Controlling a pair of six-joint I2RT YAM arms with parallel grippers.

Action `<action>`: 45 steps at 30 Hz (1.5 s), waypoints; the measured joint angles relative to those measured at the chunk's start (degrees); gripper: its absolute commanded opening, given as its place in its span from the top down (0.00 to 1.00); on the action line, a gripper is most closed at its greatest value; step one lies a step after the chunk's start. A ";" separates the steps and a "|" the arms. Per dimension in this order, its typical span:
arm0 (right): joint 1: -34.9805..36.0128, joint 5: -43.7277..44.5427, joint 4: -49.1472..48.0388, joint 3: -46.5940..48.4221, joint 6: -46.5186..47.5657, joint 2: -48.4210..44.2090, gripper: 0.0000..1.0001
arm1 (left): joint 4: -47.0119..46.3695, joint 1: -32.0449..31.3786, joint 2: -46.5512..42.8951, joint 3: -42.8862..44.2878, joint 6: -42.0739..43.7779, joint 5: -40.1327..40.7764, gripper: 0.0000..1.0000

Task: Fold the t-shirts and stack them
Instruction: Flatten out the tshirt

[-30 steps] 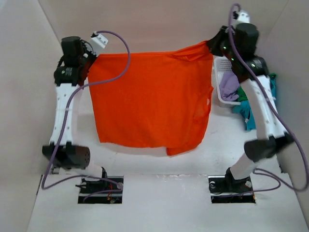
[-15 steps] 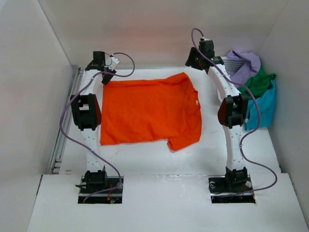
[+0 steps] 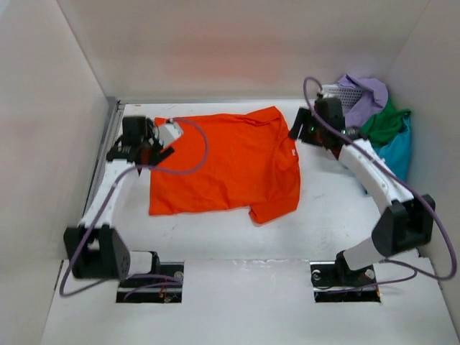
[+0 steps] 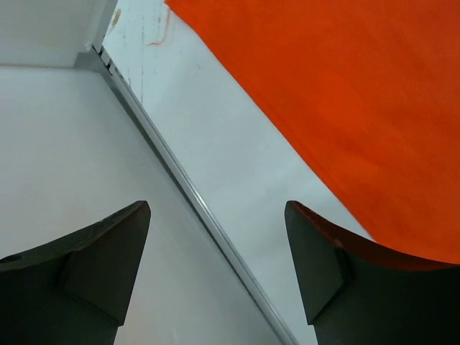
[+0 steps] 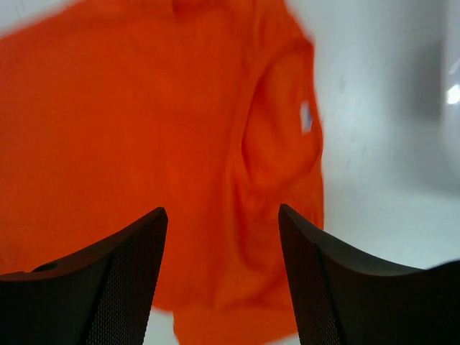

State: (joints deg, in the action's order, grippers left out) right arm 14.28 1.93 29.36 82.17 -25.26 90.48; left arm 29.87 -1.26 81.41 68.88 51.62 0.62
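The orange shirt was a bright, plain orange, with one small white label on it; the lavender shirt, the green shirt and the teal shirt were each a single plain colour; the basket was white mesh; the table was white; the arms were white with black joints; their cables were purple.

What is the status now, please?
Left pincer open, empty. Right pincer open, empty. Bright orange cloth t-shirt spread on white table, unfolded. Nothing on it.
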 measured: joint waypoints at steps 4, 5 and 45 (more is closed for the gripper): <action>6.05 0.68 -1.31 -17.70 -3.67 -9.33 0.32 | 0.35 -1.97 -11.47 -18.43 5.92 0.66 0.26; 7.13 0.68 -1.81 -21.44 -4.85 -9.64 0.31 | 0.22 -2.23 -11.32 -21.77 6.73 1.18 0.26; 9.66 -10.40 -3.13 -2.84 -9.86 15.78 0.52 | -9.99 -4.55 8.48 -17.62 -0.92 6.21 0.88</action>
State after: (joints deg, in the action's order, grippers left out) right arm 23.94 -8.47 26.24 79.33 -35.11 106.26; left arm 19.88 -5.80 89.89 51.27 50.70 6.83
